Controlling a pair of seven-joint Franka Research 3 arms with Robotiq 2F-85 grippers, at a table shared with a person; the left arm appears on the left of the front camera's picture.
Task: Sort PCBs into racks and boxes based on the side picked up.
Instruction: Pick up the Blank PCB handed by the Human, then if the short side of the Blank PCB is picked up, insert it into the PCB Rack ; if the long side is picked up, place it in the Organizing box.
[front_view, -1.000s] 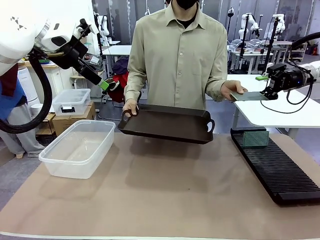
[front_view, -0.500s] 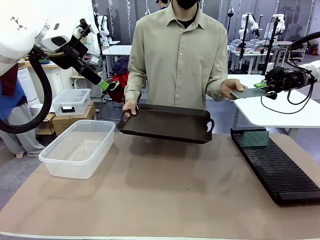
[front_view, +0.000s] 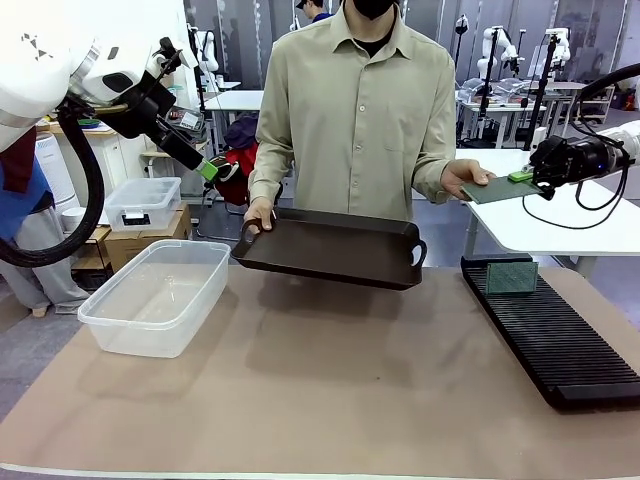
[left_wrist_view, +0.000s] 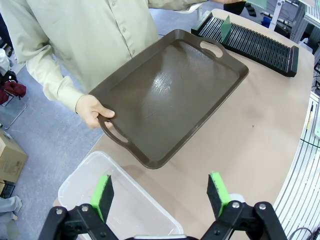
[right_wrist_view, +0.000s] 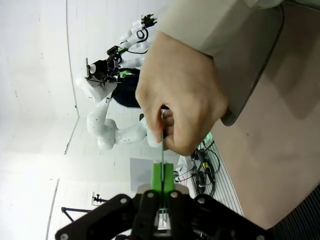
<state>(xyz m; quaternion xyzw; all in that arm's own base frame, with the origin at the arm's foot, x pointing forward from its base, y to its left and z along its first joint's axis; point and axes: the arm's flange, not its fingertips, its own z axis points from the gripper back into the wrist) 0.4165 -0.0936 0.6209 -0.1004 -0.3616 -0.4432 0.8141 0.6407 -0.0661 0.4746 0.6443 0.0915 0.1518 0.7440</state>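
Note:
A person across the table holds out a flat green PCB (front_view: 492, 190) in one hand (front_view: 462, 178). My right gripper (front_view: 522, 179) is shut on the board's other end. In the right wrist view the PCB (right_wrist_view: 162, 142) shows edge-on, running from my green pads (right_wrist_view: 162, 177) into the person's fingers (right_wrist_view: 177, 100). A second PCB (front_view: 511, 276) stands upright at the far end of the black rack (front_view: 565, 340). High at the left, my left gripper (front_view: 211, 169) is open with nothing in it, above the clear tub (front_view: 155, 296).
The person's other hand holds a dark brown handled tray (front_view: 330, 248) above the table's far middle; in the left wrist view the tray (left_wrist_view: 170, 95) shows bare. A smaller lidded clear box (front_view: 143, 202) sits on cartons behind the tub. A white table (front_view: 560, 225) stands behind the rack.
My right gripper's jaws have closed on the PCB in the person's hand. The tray has shifted slightly to the left. My left arm has not moved.

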